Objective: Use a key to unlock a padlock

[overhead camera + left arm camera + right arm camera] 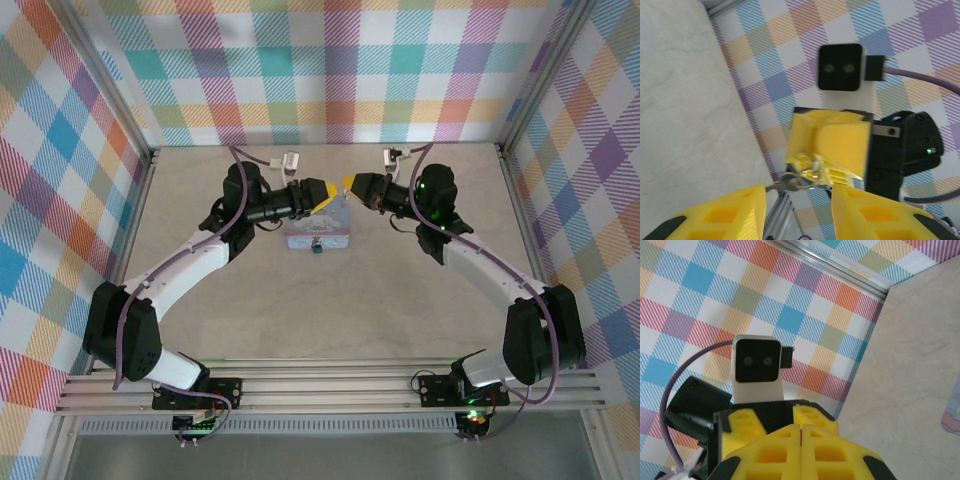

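Two claws [325, 193] [348, 182], one tin [302, 233], padlock [316, 247], key [789, 183]

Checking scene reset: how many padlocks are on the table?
1. The padlock sits at the near edge of the pale blue tin, in the middle of the table. The tin's far side is covered from above, so another could hide there.

A lab test booth: plaid walls [330, 60] box in a pale tabletop [330, 320], and aluminium rails [330, 392] carry two robot arms [190, 265].
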